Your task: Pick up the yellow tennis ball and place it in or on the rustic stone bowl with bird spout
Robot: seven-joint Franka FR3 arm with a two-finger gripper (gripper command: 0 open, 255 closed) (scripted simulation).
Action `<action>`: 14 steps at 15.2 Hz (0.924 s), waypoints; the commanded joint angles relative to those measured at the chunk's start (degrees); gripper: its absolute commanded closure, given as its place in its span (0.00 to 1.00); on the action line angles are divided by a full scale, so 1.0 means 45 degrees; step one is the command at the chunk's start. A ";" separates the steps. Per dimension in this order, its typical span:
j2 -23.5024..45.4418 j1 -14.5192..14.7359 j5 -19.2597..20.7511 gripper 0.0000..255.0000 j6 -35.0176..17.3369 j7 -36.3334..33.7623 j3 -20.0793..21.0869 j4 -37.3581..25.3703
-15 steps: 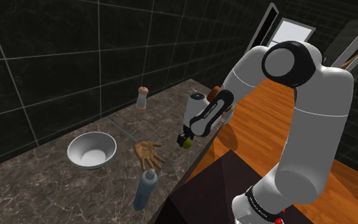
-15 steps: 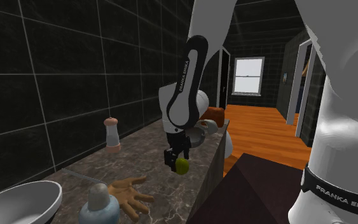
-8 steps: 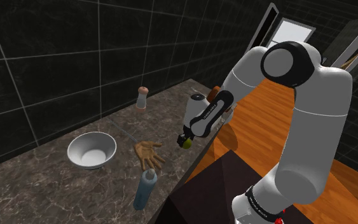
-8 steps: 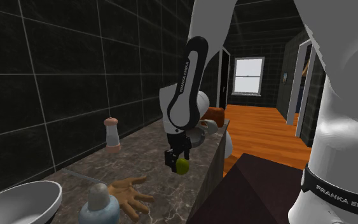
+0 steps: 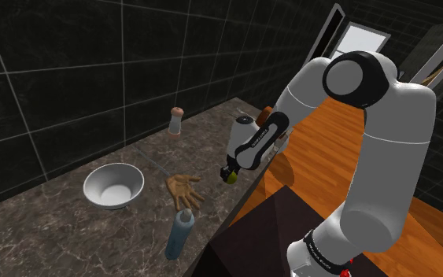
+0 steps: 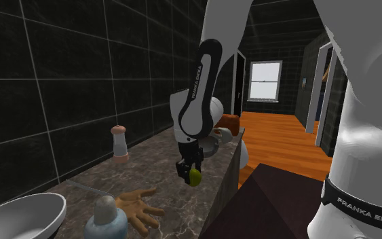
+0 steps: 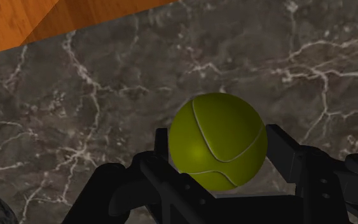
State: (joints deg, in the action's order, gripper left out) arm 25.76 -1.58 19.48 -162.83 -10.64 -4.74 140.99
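Barely anything has shifted, but the all-black two-finger gripper (image 6: 190, 170) has now closed on the yellow-green tennis ball (image 7: 217, 141) above the dark marble counter (image 5: 70, 228); a firm grip and a steady lift suit best.

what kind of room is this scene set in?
Probably a bathroom or kitchen: a dark marble counter against a black tiled wall, with a wood floor leading off beyond.

A home, likely a bathroom or kitchen: a dark marble counter (image 5: 46, 236) runs along a black tiled wall (image 5: 70, 63), and beyond it an orange wooden floor (image 6: 277, 136) leads to a bright window (image 6: 264, 80).
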 commanded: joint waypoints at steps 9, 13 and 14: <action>-0.1426 -0.0233 -0.0338 1.00 0.1039 0.0411 0.0301 0.0397; -0.2218 -0.0333 -0.0577 1.00 0.1669 0.0668 0.0453 0.0554; -0.2412 -0.0353 -0.0639 1.00 0.1831 0.0734 0.0487 0.0585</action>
State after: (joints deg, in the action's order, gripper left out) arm 15.87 -3.09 16.84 -155.26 -7.59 -2.70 143.32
